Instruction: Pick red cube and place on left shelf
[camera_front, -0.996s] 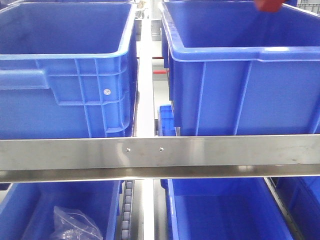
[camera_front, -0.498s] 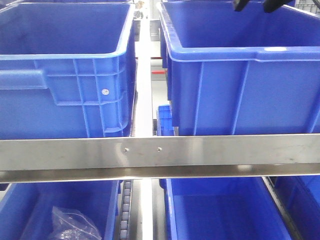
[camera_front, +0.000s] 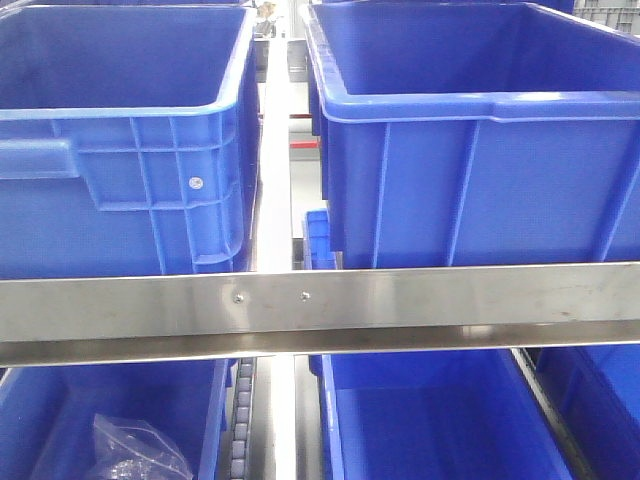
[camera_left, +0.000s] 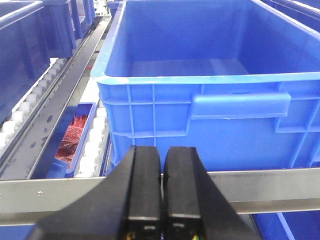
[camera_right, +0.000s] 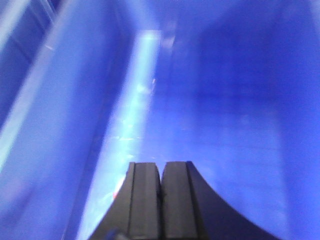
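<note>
With both end effectors pressed together empty and no red cube visible, the right one is moving away after letting it go.

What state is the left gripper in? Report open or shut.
Shut: the left gripper shows its black fingers pressed together, nothing between them, before the blue crate.

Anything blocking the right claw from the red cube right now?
Cannot tell: the red cube shows in no view. The right claw is shut on nothing, facing only a blurred blue crate interior. The left claw is shut in front of the steel rail. Nothing visible blocks either.
</note>
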